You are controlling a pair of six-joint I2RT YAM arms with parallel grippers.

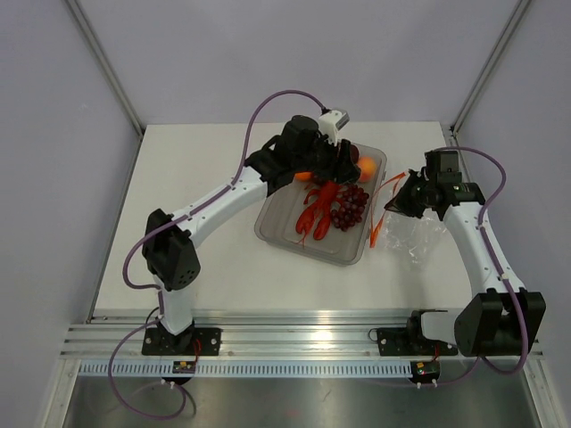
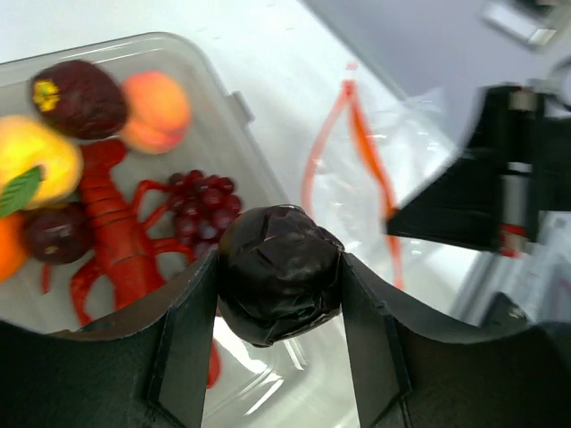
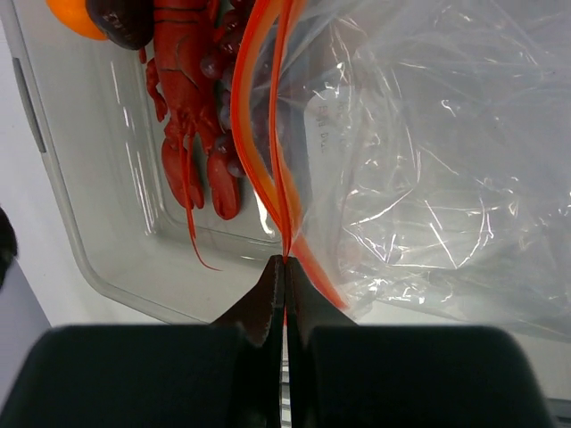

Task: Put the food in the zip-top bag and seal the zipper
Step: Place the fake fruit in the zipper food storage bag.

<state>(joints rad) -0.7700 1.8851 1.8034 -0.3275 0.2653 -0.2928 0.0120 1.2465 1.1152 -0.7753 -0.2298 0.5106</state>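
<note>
My left gripper (image 2: 280, 299) is shut on a dark plum (image 2: 279, 267) and holds it above the tray's right side (image 1: 343, 162). In the tray lie the red lobster (image 1: 319, 209), purple grapes (image 1: 351, 207), a peach (image 2: 156, 111), a yellow fruit (image 2: 31, 156), an orange (image 2: 7, 248) and two more dark plums (image 2: 78, 96). The clear zip-top bag (image 1: 415, 234) lies right of the tray. My right gripper (image 3: 285, 260) is shut on its red-orange zipper (image 3: 268, 134) near the middle of one side and holds the mouth up, slightly parted.
The clear-grey tray (image 1: 277, 223) sits mid-table, its long side next to the bag. The right arm (image 2: 500, 178) stands close beyond the bag in the left wrist view. Grey walls and metal posts bound the table's back and sides.
</note>
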